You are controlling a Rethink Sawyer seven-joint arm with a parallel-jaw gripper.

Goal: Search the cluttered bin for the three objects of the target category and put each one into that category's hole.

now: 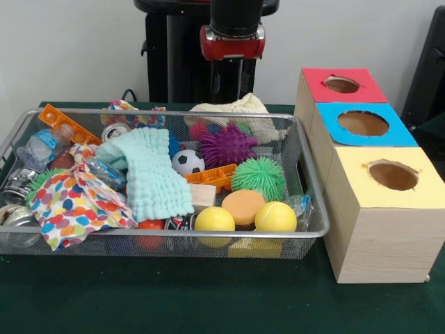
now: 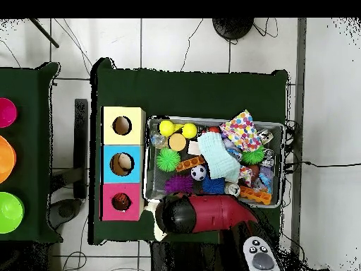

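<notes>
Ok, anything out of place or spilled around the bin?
Two things: a cream cloth lies outside the bin, against its far rim below the arm. A polka-dot cloth also lies outside, behind the far rim; the three boxes stand in line.

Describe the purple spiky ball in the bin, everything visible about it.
The purple spiky ball is round and covered in short, thick, soft-looking rubbery spikes. It sits toward the back of the bin, on the side nearer the three boxes. The soccer ball lies just beside it, the green spiky ball in front of it, and an orange plastic piece lies below it. The overhead view shows it near the red-topped box end. Nothing grips it.
</notes>
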